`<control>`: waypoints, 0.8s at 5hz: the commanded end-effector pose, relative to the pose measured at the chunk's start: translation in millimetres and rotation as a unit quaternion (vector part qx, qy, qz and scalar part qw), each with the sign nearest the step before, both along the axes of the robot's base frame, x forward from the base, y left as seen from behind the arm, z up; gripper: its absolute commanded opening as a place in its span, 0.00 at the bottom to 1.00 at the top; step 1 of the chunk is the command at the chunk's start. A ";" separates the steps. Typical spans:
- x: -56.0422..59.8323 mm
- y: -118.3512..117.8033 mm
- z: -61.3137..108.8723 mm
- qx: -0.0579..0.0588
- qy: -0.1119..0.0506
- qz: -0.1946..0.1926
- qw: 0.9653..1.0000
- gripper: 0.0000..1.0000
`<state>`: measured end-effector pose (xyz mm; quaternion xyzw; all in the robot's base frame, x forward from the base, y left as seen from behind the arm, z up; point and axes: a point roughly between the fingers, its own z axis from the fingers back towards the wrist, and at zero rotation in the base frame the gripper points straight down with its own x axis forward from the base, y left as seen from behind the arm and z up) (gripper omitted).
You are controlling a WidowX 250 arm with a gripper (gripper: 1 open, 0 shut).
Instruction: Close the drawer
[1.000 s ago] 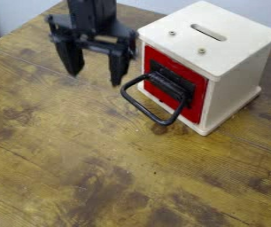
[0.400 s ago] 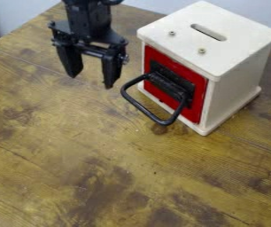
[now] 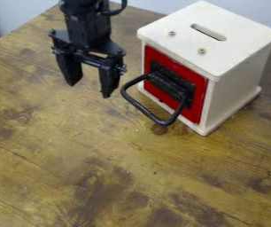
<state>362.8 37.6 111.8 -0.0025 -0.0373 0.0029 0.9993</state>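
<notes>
The red drawer (image 3: 176,82) sits in the front of a cream-white wooden box (image 3: 209,40) at the upper right, its front about level with the box face. Its large black loop handle (image 3: 150,102) hangs forward and down toward the table. My black gripper (image 3: 89,79) hovers to the left of the handle, fingers pointing down and spread apart, open with nothing between them. The right finger (image 3: 110,78) is a short way from the handle loop and not touching it.
The box has a slot (image 3: 209,31) on top and stands on a worn wooden table (image 3: 90,168). The table's far edge runs along the upper left, with a light grey wall beyond.
The gripper has dropped lower and shifted slightly toward the front, staying open. The drawer and handle have not moved.
</notes>
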 end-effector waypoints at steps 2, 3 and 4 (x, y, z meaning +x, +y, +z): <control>-1.0 -19.1 46.7 0.007 -0.055 -0.018 0.998 1.00; -2.7 -11.5 48.5 0.006 -0.058 -0.015 0.998 1.00; -4.9 -4.4 48.5 0.006 -0.058 -0.011 0.998 1.00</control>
